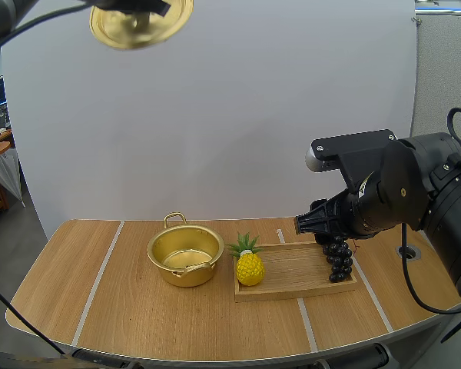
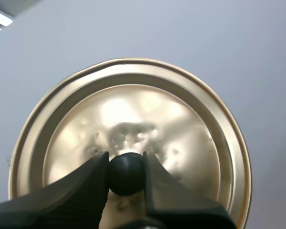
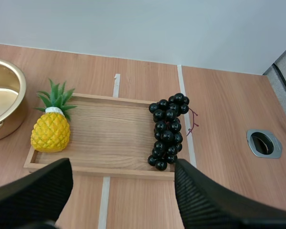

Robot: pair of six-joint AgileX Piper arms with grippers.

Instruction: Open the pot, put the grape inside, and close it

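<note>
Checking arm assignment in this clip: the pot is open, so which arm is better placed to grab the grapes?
Right. Its jaws stand open over the grapes at the tray's edge. The left jaws are up high, shut on the knob of the lid.

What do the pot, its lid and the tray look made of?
Pot: thin metal, polished gold finish, judging by its bright reflections. Lid: same shiny golden metal, slightly dimpled; its black knob looks like matte plastic. Tray: pale, unvarnished-looking wood with visible grain.
</note>
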